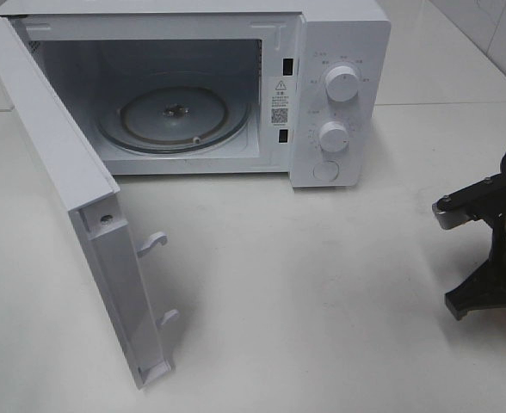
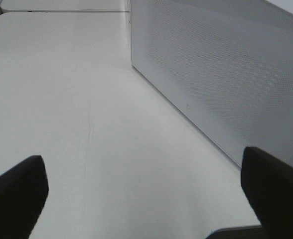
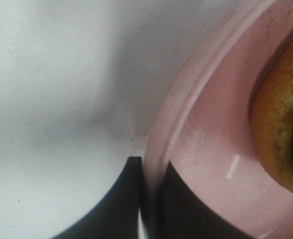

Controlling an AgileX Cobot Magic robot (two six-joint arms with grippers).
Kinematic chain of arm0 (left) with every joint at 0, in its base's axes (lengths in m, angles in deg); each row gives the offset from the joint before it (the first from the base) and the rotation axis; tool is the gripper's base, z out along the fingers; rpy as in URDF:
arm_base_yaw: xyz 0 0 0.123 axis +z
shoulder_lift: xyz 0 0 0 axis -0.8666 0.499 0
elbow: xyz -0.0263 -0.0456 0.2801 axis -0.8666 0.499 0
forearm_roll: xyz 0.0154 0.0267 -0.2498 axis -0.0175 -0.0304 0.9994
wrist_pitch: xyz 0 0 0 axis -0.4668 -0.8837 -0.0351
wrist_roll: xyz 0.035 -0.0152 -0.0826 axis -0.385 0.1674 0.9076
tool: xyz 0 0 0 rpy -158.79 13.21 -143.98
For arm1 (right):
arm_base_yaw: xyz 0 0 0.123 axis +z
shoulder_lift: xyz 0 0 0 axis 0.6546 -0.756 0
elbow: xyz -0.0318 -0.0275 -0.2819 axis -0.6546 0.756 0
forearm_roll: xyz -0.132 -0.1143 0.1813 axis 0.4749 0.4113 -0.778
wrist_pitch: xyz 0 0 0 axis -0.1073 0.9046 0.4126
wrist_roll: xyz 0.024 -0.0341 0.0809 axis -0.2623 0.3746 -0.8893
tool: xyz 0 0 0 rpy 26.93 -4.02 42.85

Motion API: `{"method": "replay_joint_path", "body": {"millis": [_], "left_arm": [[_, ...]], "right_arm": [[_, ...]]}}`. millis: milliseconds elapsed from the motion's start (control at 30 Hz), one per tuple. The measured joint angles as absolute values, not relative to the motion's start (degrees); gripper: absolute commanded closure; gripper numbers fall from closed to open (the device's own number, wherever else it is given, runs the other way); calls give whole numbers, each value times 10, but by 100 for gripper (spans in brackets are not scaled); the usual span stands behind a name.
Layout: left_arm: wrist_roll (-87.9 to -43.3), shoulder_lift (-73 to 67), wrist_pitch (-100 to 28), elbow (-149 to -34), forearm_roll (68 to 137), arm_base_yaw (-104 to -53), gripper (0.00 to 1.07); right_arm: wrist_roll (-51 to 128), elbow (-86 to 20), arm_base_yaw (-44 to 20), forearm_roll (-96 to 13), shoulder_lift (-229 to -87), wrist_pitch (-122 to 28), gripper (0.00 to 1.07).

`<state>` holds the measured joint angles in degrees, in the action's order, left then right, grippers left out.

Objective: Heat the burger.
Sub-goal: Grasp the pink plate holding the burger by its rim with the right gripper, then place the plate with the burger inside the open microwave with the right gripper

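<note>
Inspecting the hold first, we find the right gripper closed onto the rim of the pink plate. One dark finger sits outside the rim and one inside, with the rim pinched between them. The burger sits on that plate, inward of the rim from the fingers and apart from them. Only the edge of its tan bun shows. Being round, it offers no long axis to align.

In the high view the burger is out of frame. The right arm stands in front of the microwave, off past its control-knob side. The microwave's door is swung wide open and the glass turntable is bare.

We judge the coming move turns on one relation: the cavity lies back and across from the held plate, so the plate should go in level, burger leading. The right arm is plainly the nearer.

The left gripper is spread wide and holds nothing, close beside a perforated white panel of the microwave.
</note>
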<state>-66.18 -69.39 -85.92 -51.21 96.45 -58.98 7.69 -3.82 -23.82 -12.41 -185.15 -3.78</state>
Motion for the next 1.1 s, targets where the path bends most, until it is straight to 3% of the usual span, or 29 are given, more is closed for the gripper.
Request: {"method": "replay_joint_path", "body": {"millis": [600, 1100], "left_arm": [[-662, -694, -859, -512, 965, -590, 9], [-662, -694, -859, -512, 965, -590, 9]], "right_arm": [[40, -38, -152, -86, -1768, 64, 107], [72, -38, -23, -87, -1679, 117, 107]]}}
